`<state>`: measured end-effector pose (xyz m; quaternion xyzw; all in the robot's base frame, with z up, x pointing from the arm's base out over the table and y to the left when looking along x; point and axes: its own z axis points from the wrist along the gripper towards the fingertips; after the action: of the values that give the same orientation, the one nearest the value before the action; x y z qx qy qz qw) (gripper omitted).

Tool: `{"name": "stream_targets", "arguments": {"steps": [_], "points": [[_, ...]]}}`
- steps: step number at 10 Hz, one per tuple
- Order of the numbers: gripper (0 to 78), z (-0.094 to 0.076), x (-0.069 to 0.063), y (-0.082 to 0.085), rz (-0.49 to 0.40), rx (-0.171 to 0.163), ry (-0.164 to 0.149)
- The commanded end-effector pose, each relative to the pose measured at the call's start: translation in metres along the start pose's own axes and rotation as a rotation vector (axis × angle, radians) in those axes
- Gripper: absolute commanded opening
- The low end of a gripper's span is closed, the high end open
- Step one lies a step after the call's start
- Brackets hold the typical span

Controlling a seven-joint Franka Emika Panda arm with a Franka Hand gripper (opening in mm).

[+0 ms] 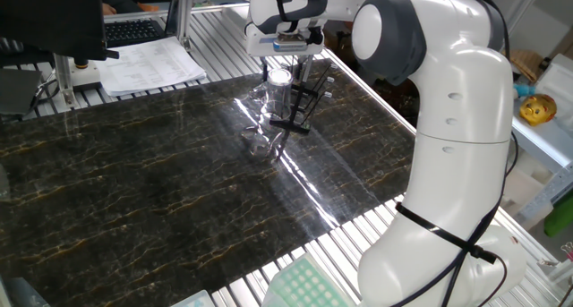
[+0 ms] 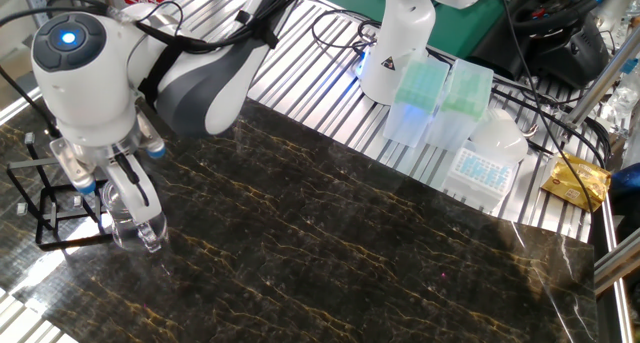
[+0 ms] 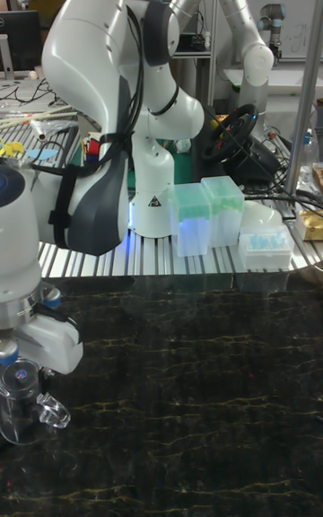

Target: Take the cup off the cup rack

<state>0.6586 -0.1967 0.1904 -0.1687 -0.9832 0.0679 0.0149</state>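
The cup (image 1: 271,96) is a clear glass mug upside down just beside the cup rack (image 1: 305,99), on the rack's left in this view. My gripper (image 1: 281,69) comes straight down from above and is open at the cup. In the other fixed view the cup (image 2: 131,221) hangs low over the dark marble table (image 2: 330,253), right of the black cup rack (image 2: 48,201), with my gripper (image 2: 124,187) on top of it. The tall fixed view shows the cup (image 3: 21,409) with its handle pointing right. I cannot tell whether the cup touches a peg.
Green-tinted tip boxes (image 2: 420,95) and a white box (image 2: 484,167) stand on the slatted bench beyond the table, next to a second robot's base (image 2: 398,45). Papers (image 1: 148,65) lie at the back left. A faint mirror image of the cup (image 1: 260,143) shows on the glossy top.
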Motion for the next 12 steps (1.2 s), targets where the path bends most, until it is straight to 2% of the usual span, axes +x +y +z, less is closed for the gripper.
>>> {"name": "stream_targets", "arguments": {"steps": [1, 12], "points": [[77.4, -0.0047, 0.0006, 0.0051, 0.008, 0.018, -0.005], [77.4, 0.0007, 0.0012, 0.0066, 0.001, 0.026, 0.001]]}}
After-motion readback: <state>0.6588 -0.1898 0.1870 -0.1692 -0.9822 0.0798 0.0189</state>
